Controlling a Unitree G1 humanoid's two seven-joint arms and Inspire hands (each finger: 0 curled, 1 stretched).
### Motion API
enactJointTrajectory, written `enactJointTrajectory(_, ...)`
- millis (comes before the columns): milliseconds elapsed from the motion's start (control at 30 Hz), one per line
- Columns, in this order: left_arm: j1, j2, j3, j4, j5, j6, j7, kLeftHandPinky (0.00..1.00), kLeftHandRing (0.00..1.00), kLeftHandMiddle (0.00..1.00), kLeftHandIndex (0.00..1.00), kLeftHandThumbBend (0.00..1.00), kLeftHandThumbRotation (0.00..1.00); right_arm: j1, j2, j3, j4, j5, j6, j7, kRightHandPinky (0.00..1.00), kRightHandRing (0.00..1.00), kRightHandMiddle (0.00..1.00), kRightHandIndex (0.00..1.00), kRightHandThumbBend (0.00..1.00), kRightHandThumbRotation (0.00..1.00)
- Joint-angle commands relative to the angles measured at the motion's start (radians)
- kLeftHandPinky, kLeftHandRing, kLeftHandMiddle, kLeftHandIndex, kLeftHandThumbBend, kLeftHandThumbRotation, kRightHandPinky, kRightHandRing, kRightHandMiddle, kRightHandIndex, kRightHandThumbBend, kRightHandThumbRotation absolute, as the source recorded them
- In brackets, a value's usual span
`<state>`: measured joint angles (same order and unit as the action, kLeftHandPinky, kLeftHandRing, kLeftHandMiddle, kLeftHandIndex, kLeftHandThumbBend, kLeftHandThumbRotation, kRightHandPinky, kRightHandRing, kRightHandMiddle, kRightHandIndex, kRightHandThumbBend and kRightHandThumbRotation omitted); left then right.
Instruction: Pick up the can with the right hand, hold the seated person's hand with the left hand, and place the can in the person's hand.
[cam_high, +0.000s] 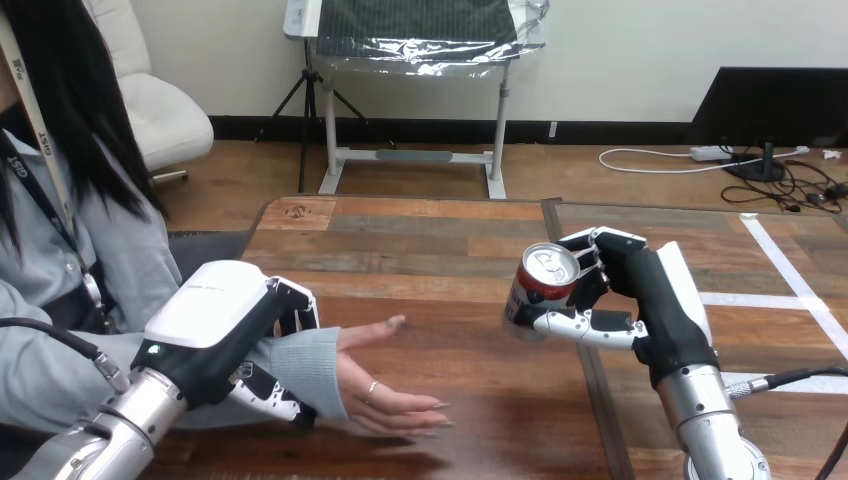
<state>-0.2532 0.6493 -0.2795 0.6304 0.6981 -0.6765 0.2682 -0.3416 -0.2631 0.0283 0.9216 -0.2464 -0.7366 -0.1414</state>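
A red and white can (540, 285) with a silver top hangs above the table, right of centre, with my right hand (640, 290) shut on it, fingers behind and thumb in front. At the left, my left hand (235, 335) has its fingers and thumb curled round the person's wrist. The person's hand (385, 385) lies on its side and open just above the table, fingertips pointing right. The can sits to the right of that hand and a little higher, apart from it.
The wooden table (450, 230) runs from the far edge to the near one. White tape lines (790, 275) mark its right part. The person sits at the left side.
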Motion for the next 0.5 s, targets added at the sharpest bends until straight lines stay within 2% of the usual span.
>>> enactJointTrajectory(0, -0.058, -0.008, 0.051, -0.112, -0.052, -0.025, 0.014, 0.20, 0.24, 0.31, 0.35, 1.00, 0.03, -0.096, 0.002, -0.004, -0.004, 0.011, -0.045, 0.000, 0.35, 0.40, 0.48, 0.54, 0.74, 0.00)
enactJointTrajectory(467, -0.052, -0.010, 0.061, -0.151, -0.069, -0.035, 0.014, 0.19, 0.24, 0.31, 0.35, 1.00, 0.03, -0.095, 0.017, 0.007, 0.005, 0.007, -0.069, 0.000, 0.35, 0.41, 0.48, 0.54, 0.74, 0.00)
